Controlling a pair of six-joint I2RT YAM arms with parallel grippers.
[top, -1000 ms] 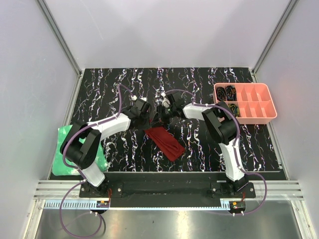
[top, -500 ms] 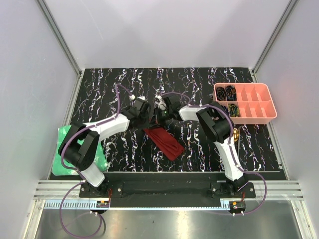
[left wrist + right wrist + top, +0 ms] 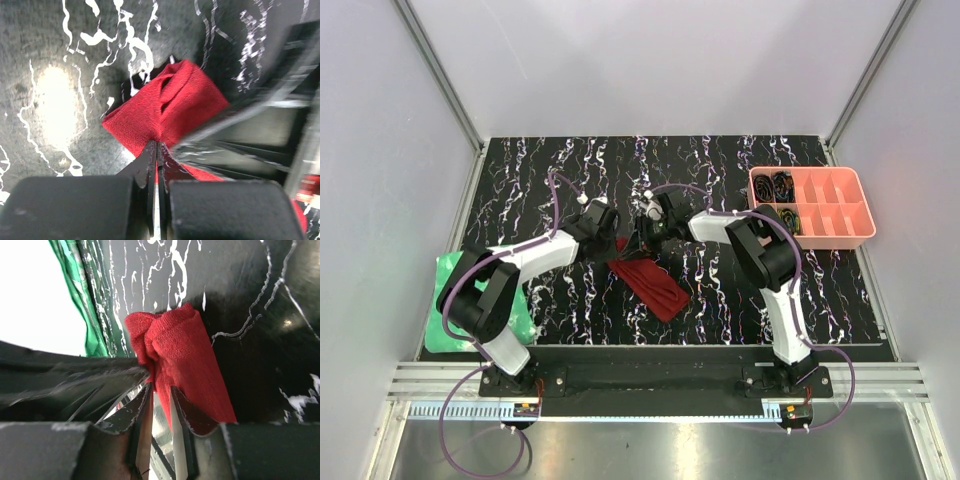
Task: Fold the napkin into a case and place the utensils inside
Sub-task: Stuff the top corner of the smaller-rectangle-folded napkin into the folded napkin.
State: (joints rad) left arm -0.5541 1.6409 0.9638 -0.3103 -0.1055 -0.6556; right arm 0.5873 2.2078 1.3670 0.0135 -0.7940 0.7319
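Observation:
The napkin [image 3: 655, 288] lies on the black marbled table as a narrow dark red strip, the case, running from centre toward the near right. Its far left end is bunched and raised between both grippers. My left gripper [image 3: 613, 243] is shut on that end; the left wrist view shows the jaws [image 3: 157, 146] pinched on the red cloth [image 3: 175, 100]. My right gripper [image 3: 642, 238] is right beside it, its jaws [image 3: 160, 390] narrowly apart with the cloth's [image 3: 185, 355] edge between the tips. No gold utensils are in view.
A pink compartment tray [image 3: 830, 238] with dark coiled items stands at the right back. A bright green crinkled sheet [image 3: 445, 300] lies at the left table edge, and also shows in the right wrist view [image 3: 80, 305]. Grey walls close in three sides.
Both grippers have shifted slightly apart at the napkin's far end. The right arm swung right again and now covers a gold glint seen by its elbow half a second ago.

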